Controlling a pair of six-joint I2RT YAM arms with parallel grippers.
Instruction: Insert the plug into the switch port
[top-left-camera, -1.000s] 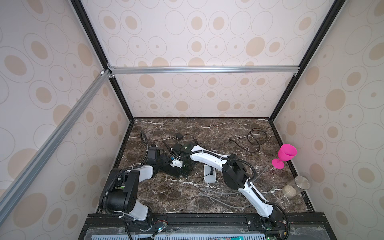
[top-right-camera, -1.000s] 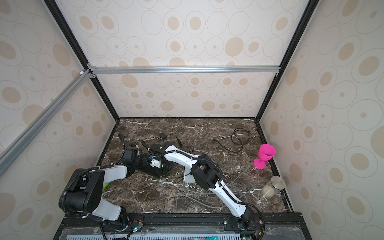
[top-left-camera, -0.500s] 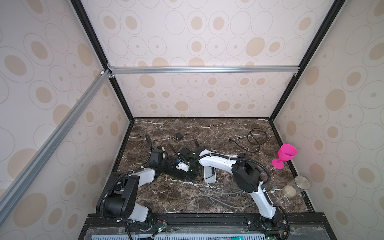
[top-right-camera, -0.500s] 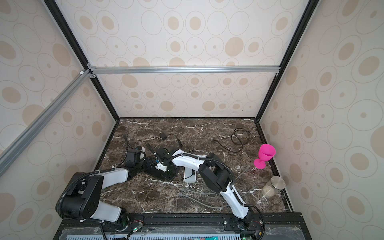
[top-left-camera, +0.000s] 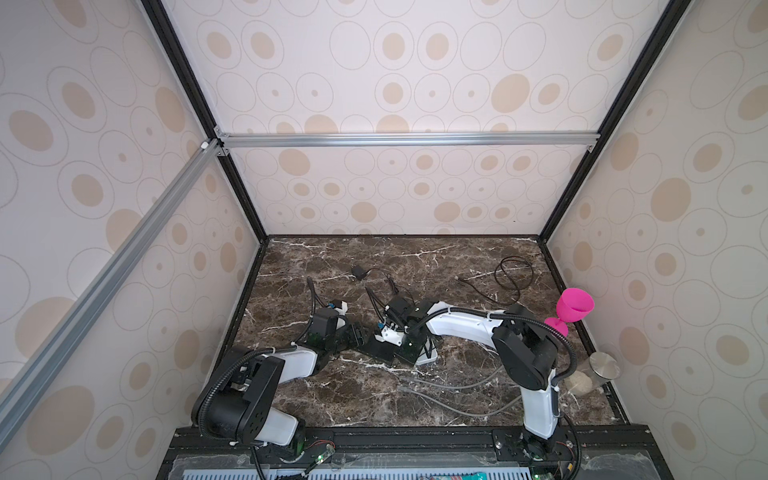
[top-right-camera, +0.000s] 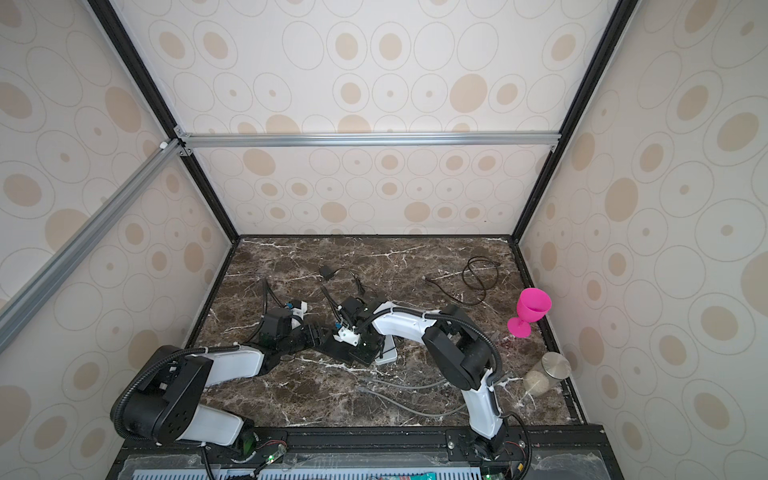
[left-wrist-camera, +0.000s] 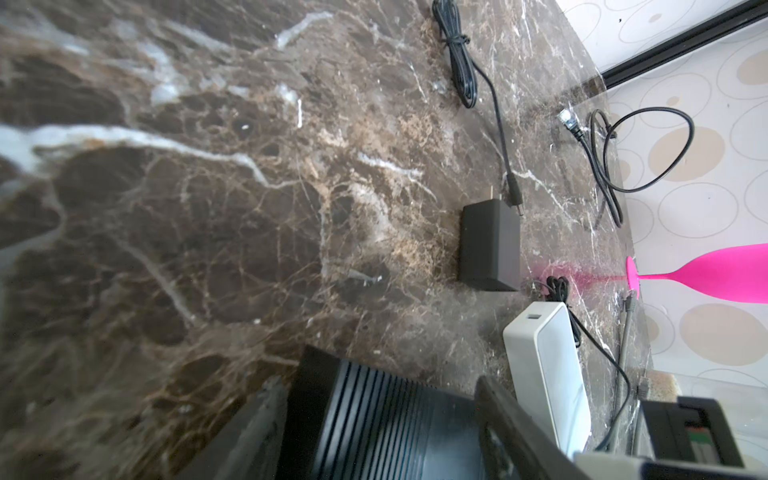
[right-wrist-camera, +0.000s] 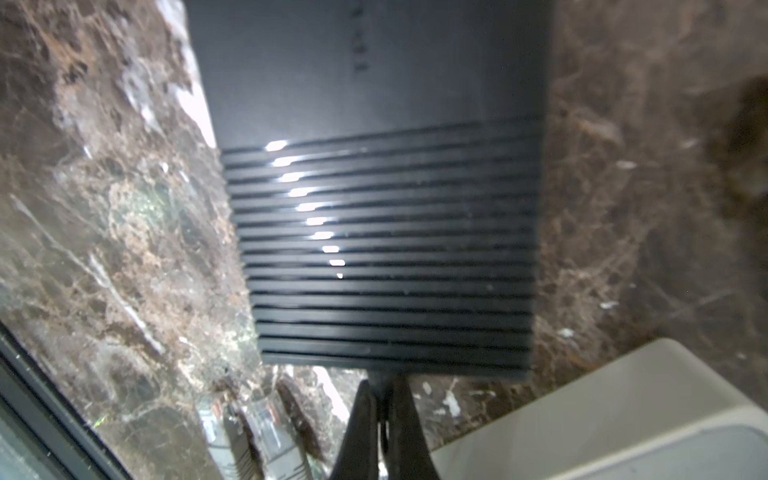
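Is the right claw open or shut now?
Shut. In the right wrist view the fingers of the right claw meet with hardly any gap, tips at the edge of the black switch.

A: Top views: we get bright, even light. Pale walls (top-left-camera: 415, 75) look nearly washed out, w/ only soft shadows on the dark worktop (top-right-camera: 415, 257). Frame bars (top-left-camera: 407, 139) splay twd the edges, wide-angle style.

B: Yep. Left wrist: we see marble close to the lens smeared, farther bits sharper. Pink goblet (left-wrist-camera: 706, 274) leaves a pink sheen on the stone.

A: Right wrist: soft overall. White glare dashes run down the black ribbed box (right-wrist-camera: 386, 249). Right fingers (right-wrist-camera: 361, 428) sit v. close, out of focus.
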